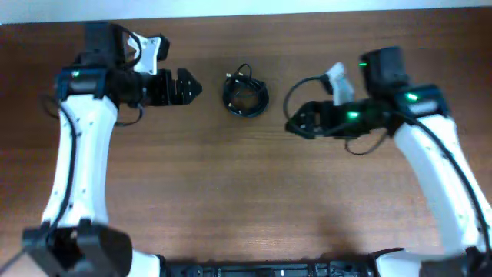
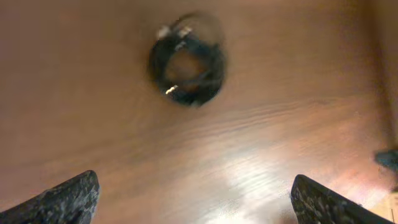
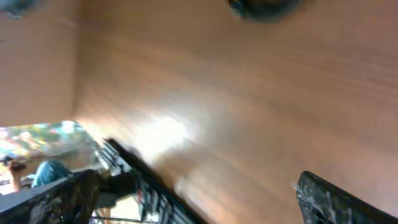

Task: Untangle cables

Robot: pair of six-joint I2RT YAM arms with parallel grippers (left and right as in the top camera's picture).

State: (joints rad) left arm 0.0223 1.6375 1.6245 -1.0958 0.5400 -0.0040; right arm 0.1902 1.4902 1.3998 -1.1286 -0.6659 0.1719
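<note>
The cables (image 1: 245, 95) lie as one small knotted black coil at the middle back of the wooden table. My left gripper (image 1: 191, 86) is open and empty, to the left of the coil and apart from it. In the left wrist view the coil (image 2: 186, 67) sits ahead of the spread fingers (image 2: 196, 199). My right gripper (image 1: 296, 125) is open and empty, to the right of the coil and a little nearer the front. In the right wrist view only the coil's edge (image 3: 264, 7) shows at the top, far from the fingers (image 3: 196, 193).
The wooden table (image 1: 246, 192) stretches bare toward the front. The table's edge and a dark frame (image 3: 143, 186) beyond it show at the lower left of the right wrist view. Thick black arm wires loop beside my right arm (image 1: 296, 96).
</note>
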